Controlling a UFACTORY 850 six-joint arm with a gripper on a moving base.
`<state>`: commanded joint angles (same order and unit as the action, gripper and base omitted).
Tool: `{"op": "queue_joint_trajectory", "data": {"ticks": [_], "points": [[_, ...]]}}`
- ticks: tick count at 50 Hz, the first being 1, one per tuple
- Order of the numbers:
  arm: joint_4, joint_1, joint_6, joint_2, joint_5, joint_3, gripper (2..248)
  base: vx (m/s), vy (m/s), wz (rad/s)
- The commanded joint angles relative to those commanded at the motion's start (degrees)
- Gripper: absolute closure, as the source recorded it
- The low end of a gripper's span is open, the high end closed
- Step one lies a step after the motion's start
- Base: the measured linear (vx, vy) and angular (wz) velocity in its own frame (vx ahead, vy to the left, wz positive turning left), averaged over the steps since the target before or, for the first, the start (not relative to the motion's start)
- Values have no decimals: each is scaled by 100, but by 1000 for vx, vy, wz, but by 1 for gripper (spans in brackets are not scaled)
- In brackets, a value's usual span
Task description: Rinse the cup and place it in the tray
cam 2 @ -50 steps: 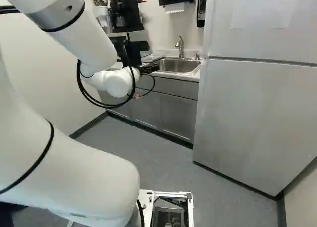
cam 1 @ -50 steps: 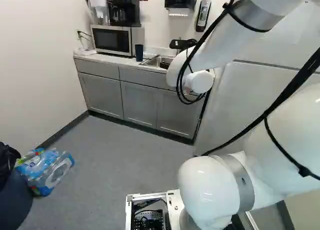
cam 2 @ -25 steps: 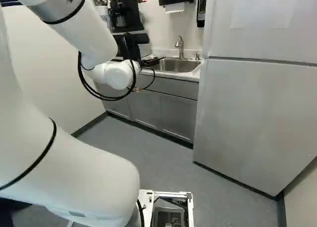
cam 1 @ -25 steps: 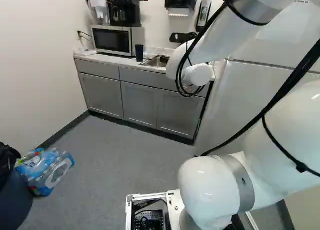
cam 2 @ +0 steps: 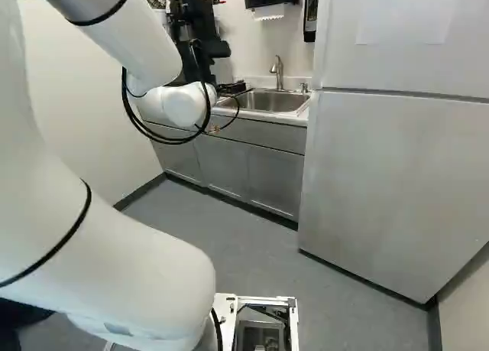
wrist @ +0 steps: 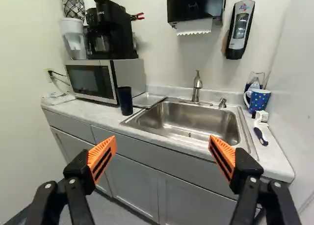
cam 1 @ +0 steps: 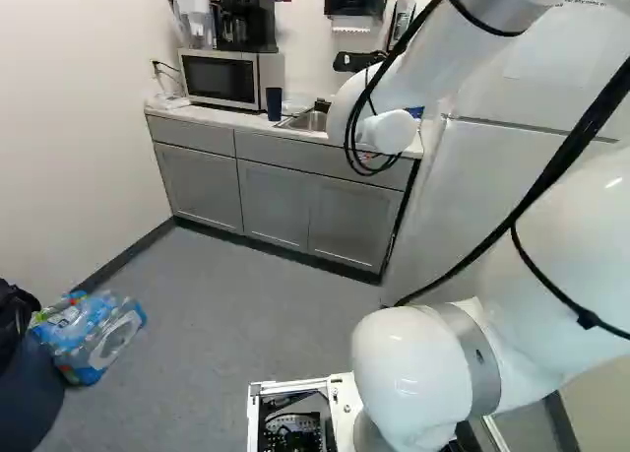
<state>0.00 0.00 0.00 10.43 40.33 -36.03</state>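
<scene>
1. A kitchenette, break-room style — boxy black plastic paper-towel dispenser [wrist: 194, 4] and white-and-black soap dispenser [wrist: 238, 44] on the wall [wrist: 157, 58].
2. Rectangular stainless-steel sink [wrist: 189, 121] in a pale countertop [wrist: 98, 112] over flat grey cabinets [wrist: 132, 186].
3. Boxy silver microwave [wrist: 91, 81] — black plastic coffee maker [wrist: 115, 31] on top.

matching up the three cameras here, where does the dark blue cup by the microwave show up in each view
Left base view: the dark blue cup stands left of centre, in the upper part, beside the microwave.
Right base view: not visible in it.
Wrist view: ahead of the gripper, between microwave and sink.
Shared landmark: the black paper towel dispenser on the wall, in all three.
</scene>
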Motion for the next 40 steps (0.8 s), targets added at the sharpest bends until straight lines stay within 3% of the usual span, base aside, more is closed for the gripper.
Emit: {"op": "queue_joint_trajectory", "data": {"ticks": [40], "points": [[0, 0, 0, -177, -519, -653, 3, 0, 0, 0]]}}
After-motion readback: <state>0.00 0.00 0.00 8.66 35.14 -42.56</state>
